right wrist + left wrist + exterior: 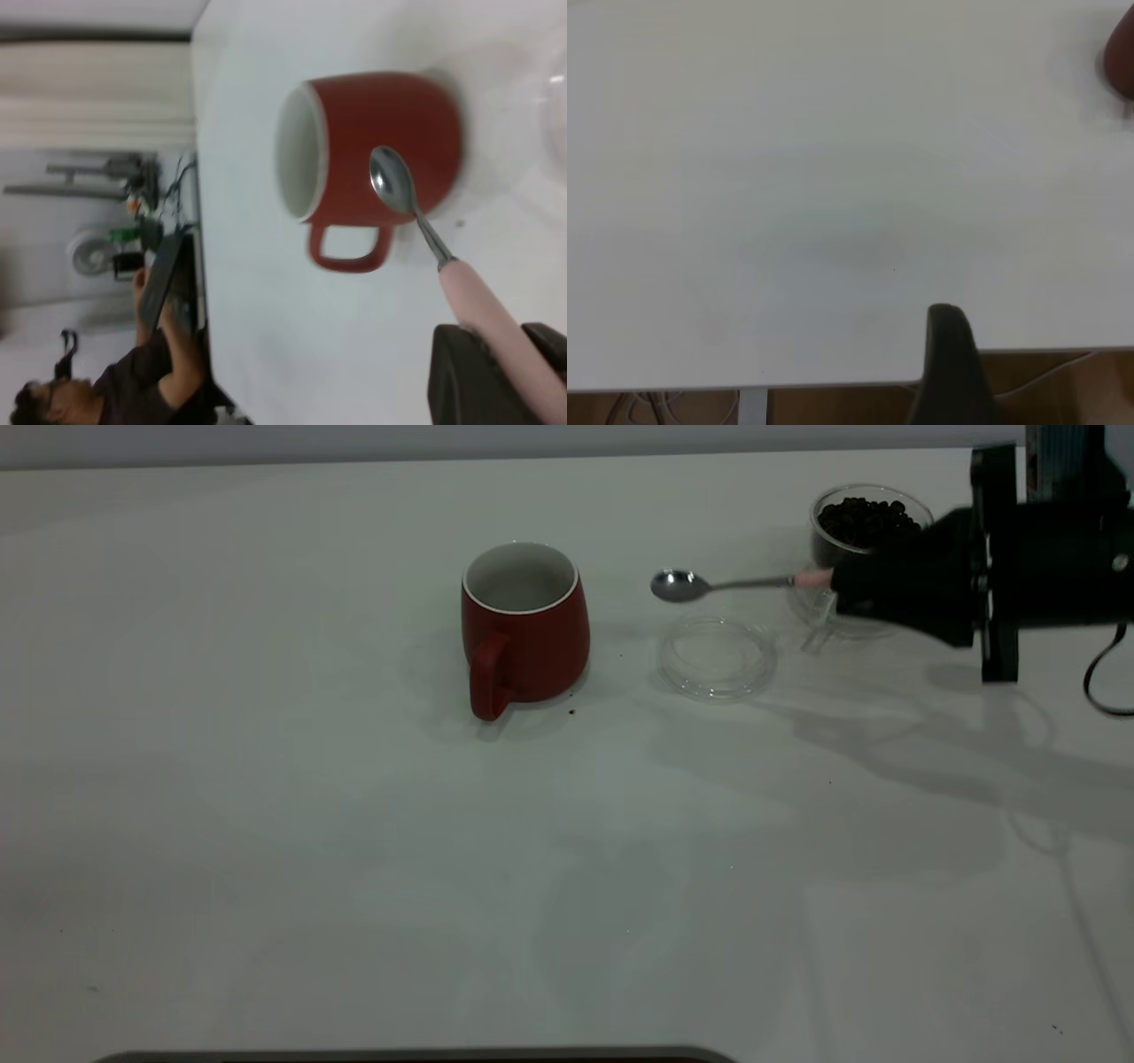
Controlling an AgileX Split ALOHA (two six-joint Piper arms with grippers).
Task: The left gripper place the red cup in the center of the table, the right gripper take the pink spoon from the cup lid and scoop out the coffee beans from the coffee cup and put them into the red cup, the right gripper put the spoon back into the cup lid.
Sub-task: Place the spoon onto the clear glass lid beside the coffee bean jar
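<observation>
"Two cups on the desk [266,824] — where's the red cup [524,624]?"

"Upright near the middle, its inside white and bare, handle toward the camera. I'd say it stands there to receive beans."

"And the spoon?"

"The right gripper [855,584] pinches the pink spoon [709,585] by its handle, bowl level and bare above the cup lid [717,658], beside the coffee cup [864,531] heaped with coffee beans [866,519]."

"The left gripper [950,354]?"

"Parked at the desk's edge; I can't tell its state."
</observation>
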